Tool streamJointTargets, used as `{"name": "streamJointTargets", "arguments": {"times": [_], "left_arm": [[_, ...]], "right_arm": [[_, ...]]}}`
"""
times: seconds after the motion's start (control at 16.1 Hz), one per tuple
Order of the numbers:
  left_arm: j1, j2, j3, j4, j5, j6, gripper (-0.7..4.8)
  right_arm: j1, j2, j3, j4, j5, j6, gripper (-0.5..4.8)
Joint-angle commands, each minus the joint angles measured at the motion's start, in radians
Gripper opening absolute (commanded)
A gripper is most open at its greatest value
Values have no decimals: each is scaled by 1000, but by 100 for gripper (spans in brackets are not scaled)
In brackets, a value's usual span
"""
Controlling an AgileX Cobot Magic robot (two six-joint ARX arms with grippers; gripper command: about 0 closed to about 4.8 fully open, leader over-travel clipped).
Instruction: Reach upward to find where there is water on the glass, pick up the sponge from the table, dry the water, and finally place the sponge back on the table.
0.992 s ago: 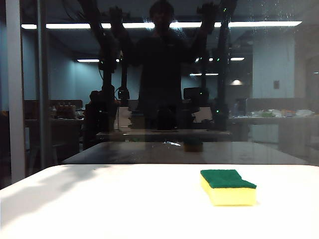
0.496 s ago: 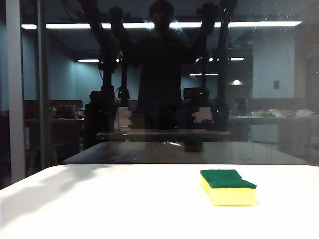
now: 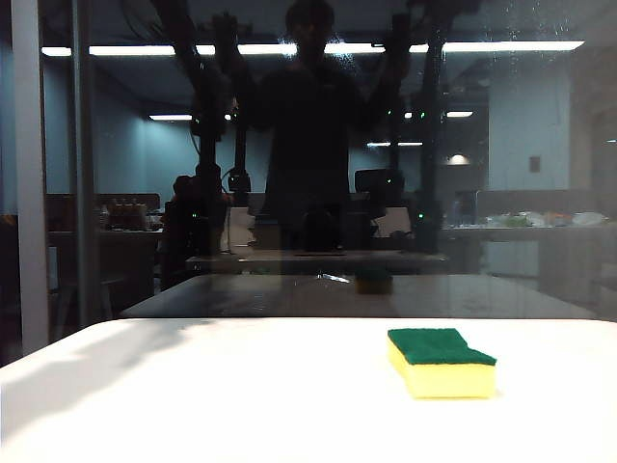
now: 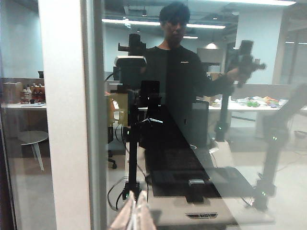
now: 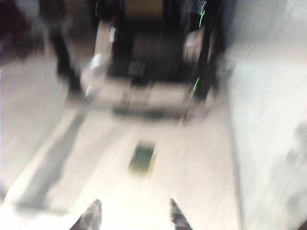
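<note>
sponge: your sponge [image 3: 442, 363] lay flat on the desk [image 3: 193, 405], green scouring side up, yellow foam below; right of centre in the exterior view, nothing touching it; prob. parked there so either arm could drop onto it once the wet spot was known.
glass: the glass [image 3: 540, 145] stood upright at the desk's far edge w/ a grey frame bar [image 3: 29, 174] at the left; it mostly threw back the room, so what you saw there was reflection, not things on the desk.
water: faint whitish specks, the water [image 3: 525, 24], showed high on the pane, upper right of the exterior view; thin and hard to trace; that height is why the cams had to look up first.
left hand: your left hand [image 4: 135, 216] sat close to the glass beside the frame bar, fingertips pressed together, clenched on nothing; wrist cam aimed level thru the pane, i.e. held for searching, not for gripping.
right hand: your right hand [image 5: 133, 214] showed two fingertips [image 5: 92, 214] standing apart w/ a clear gap, released and empty; frame badly smeared; it looked toward a small green-yellow block, but sponge or its reflection I can't tell.
exterior view: neither arm appeared there directly; only dark mirrored shapes in the pane.
stage: my read, search step; sponge not yet picked up; drying and putting back all remained.
risk: specks sat near a bright reflected light strip [image 3: 511, 45]; easy to mistake one for the other.
</note>
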Motion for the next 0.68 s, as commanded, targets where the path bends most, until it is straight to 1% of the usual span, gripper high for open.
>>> {"name": "streamJointTargets", "arguments": {"times": [0.06, 0.12, 0.19, 0.31, 0.43, 0.56, 0.68], "left_arm": [[0, -5, 6, 9, -2, 4, -5], [0, -5, 6, 9, -2, 4, -5], [0, -5, 6, 9, -2, 4, -5], [0, -5, 6, 9, -2, 4, -5], [0, -5, 6, 9, -2, 4, -5], [0, -5, 6, 9, -2, 4, -5], [0, -5, 6, 9, -2, 4, -5]], "right_arm": [[1, 50, 2, -114, -84, -1, 219], [1, 80, 2, -162, -106, 3, 266], [1, 110, 2, -208, -120, 10, 296], [1, 166, 2, -288, -120, 10, 299], [6, 224, 1, -341, -138, 10, 334], [6, 279, 0, -342, -230, 10, 339], [17, 330, 0, -342, -231, 10, 339]]}}
